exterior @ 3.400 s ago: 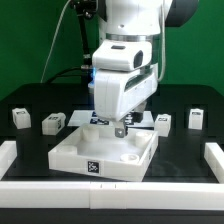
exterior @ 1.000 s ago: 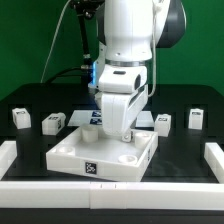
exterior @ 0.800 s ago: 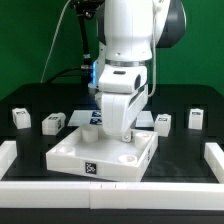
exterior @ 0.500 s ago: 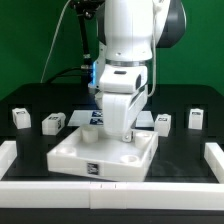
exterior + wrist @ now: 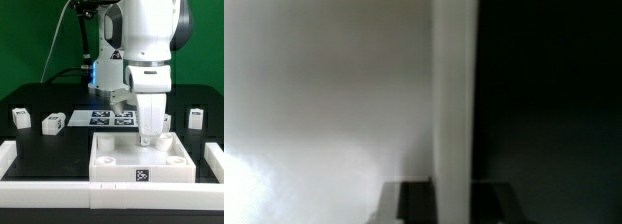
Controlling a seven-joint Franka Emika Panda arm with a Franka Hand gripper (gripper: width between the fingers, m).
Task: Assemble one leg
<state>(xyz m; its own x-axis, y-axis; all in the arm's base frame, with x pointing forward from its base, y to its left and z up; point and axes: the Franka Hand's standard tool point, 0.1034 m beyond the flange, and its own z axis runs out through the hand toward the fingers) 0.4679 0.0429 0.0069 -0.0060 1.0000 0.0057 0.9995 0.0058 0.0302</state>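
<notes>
The large white square tray-like part (image 5: 140, 168) lies at the front, square to the exterior view, with round sockets at its corners. My gripper (image 5: 147, 140) reaches down onto its far wall and is shut on that wall. In the wrist view the white wall (image 5: 452, 100) runs between my two dark fingers (image 5: 409, 200). Two legs (image 5: 19, 117) (image 5: 53, 122) stand on the black table at the exterior view's left, and one leg (image 5: 197, 118) stands at its right. A fourth leg (image 5: 167, 120) shows partly beside my gripper.
The marker board (image 5: 105, 118) lies flat behind the tray-like part. A white raised border (image 5: 10, 152) runs along the table's left, right and front sides. Cables hang behind the arm at the back.
The tray-like part has swung and shifted to the exterior view's right and now sits square to the camera. My arm moved right with it, still holding its wall.
</notes>
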